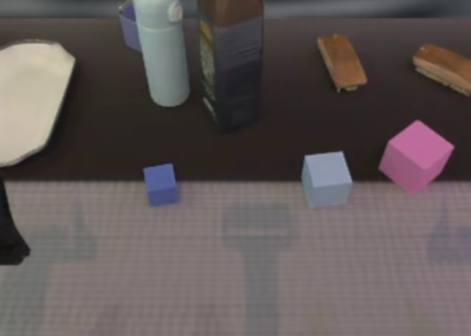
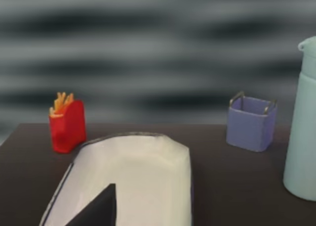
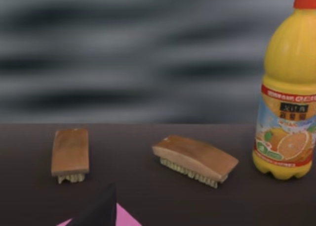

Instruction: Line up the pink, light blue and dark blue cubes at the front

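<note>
Three cubes sit along the line where the dark brown surface meets the lilac grid front [image 1: 235,277]. The small dark blue cube [image 1: 160,184] is at the left. The light blue cube [image 1: 326,179] is right of centre. The big pink cube [image 1: 416,156] lies farthest right, turned at an angle and mostly on the brown part. My left arm [image 1: 11,240] shows as a dark shape at the left edge, far from the cubes. A dark tip of my right gripper [image 3: 96,208] shows in the right wrist view, with a corner of the pink cube [image 3: 126,218] just beyond it.
At the back stand a pale blue bottle [image 1: 162,45], a dark brown bottle [image 1: 229,56] and a periwinkle container [image 1: 129,26]. A white plate [image 1: 29,97] lies at the left, two brushes [image 1: 341,61] [image 1: 441,68] at the right. A fries box [image 2: 66,125] and a juice bottle [image 3: 289,92] stand farther out.
</note>
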